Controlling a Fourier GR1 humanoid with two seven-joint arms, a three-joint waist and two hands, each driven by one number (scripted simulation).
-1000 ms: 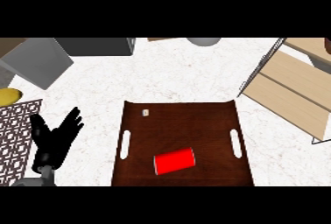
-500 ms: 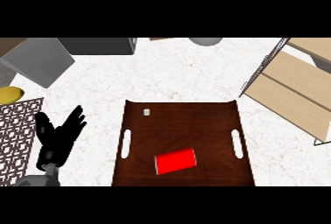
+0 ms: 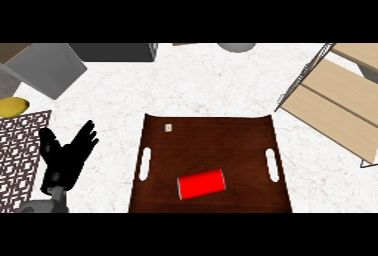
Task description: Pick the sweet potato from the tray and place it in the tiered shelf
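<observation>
A dark brown tray point(image 3: 210, 125) with two slot handles lies on the white counter in the middle of the head view. On its near half a red cylinder-shaped object point(image 3: 201, 183) lies on its side; no sweet potato shape shows. A tiny pale item point(image 3: 168, 128) sits near the tray's far left corner. The wooden tiered shelf point(image 3: 345, 97) with a wire frame stands at the right. My left hand point(image 3: 65, 161) is open, fingers up, left of the tray and apart from it. My right hand does not show.
A patterned mat point(image 3: 18, 150) lies at the left edge with a yellow object point(image 3: 13, 107) just beyond it. Grey boxes point(image 3: 46, 67) stand at the far left, and a grey round thing point(image 3: 236, 47) at the far edge.
</observation>
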